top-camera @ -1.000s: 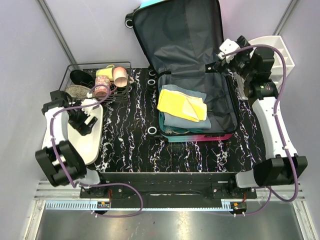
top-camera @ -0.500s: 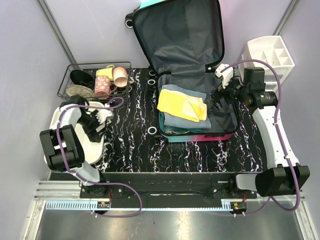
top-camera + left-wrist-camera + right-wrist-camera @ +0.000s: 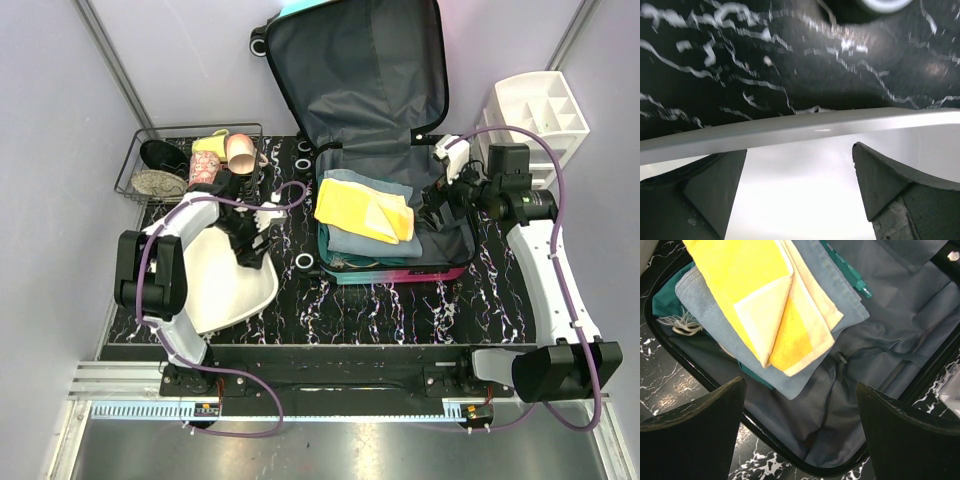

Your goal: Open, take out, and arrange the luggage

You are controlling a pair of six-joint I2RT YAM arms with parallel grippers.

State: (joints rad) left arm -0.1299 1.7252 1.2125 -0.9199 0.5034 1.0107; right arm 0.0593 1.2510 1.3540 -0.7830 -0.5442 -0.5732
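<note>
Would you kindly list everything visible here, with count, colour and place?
luggage: one, teal-pink, grey-lined, open at centre back.
yellow towel: one, atop the folded stack inside the luggage.
blue-grey cloth: one, folded under the towel.
wire basket: one, black, far left, holding cups.
tub: one, white, near left.
drawer organizer: one, white, far right.
table: one, black, white-veined.
left gripper: one, black, open over the tub's rim.
right gripper: one, black, open above the luggage.

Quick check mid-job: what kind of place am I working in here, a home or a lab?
Most likely a lab test cell, not a home: bare panel walls on metal posts enclose a marbled tabletop, with the luggage staged on it.
</note>
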